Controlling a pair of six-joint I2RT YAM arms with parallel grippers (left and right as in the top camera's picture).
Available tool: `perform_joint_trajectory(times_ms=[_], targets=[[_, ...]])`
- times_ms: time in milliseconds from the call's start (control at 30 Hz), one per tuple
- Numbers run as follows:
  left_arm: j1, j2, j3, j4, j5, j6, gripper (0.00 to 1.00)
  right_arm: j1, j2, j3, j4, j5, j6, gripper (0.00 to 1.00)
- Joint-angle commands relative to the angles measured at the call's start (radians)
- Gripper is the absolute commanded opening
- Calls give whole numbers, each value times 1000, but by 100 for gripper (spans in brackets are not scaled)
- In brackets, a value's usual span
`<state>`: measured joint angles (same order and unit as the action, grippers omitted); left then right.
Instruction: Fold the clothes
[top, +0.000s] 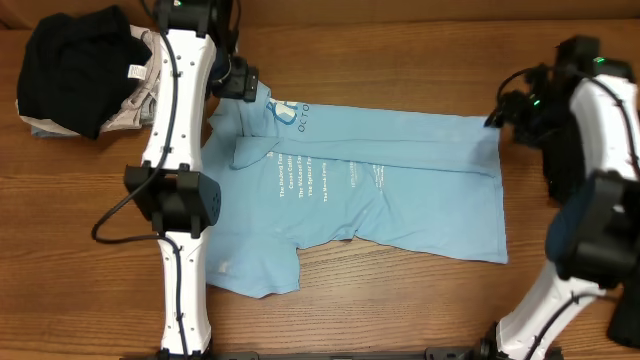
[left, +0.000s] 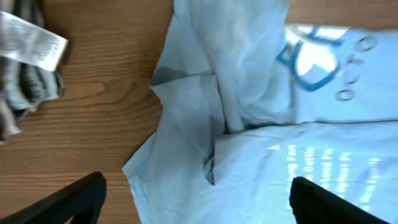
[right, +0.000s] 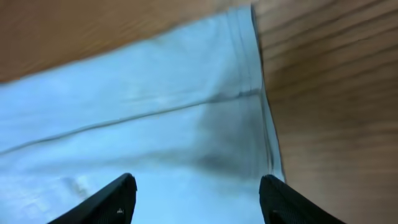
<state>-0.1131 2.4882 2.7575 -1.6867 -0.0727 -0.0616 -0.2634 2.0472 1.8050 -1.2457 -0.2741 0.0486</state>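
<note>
Wood-grain surface (top: 400, 300) carries a light blue T-shirt (top: 420, 195) spread across its middle, the far long edge folded over along its length. Black garment (top: 70, 60) lies heaped on beige and grey ones (top: 135, 95) at the far left corner. Left fingers (left: 74, 202) gape wide above the shirt's lettered end, holding nothing. Right fingers (right: 109, 202) gape wide above the hem, likewise empty.
</note>
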Motion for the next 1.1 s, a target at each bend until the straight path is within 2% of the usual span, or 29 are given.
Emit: perform_joint_trajectory(times_ms=[0,200,333,400,433,500,600,733,767,900,1067], targets=[[3,-212,53,-3,25,-72,99,-7,-229,89,-49,-31,-1,68],[-12,-472,21,-3,72,-100,100,-7,-504,87,-168,-45,53,70],[-45,-646,-129,-3,68,-168,100,-7,-670,56,-244,-20,75,73],[-64,-727,-251,-3,43,-204,100,-7,-740,23,-267,11,87,77],[-72,-765,-323,-3,26,-226,100,-7,-772,-2,-274,19,89,85],[-84,-832,-478,-3,-6,-278,100,-7,-832,-67,-277,23,104,87],[-85,-917,-724,10,-23,-379,100,1,-906,-192,-257,27,110,88],[-109,-1017,-1067,109,1,-444,100,2,-962,-383,-169,43,128,87],[-123,-1051,-1197,157,27,-465,100,2,-964,-449,-132,43,136,87],[-172,-1124,-1489,294,118,-520,100,2,-944,-572,-56,18,139,82],[-223,-1161,-1767,429,192,-602,90,2,-900,-632,-2,19,134,77]])
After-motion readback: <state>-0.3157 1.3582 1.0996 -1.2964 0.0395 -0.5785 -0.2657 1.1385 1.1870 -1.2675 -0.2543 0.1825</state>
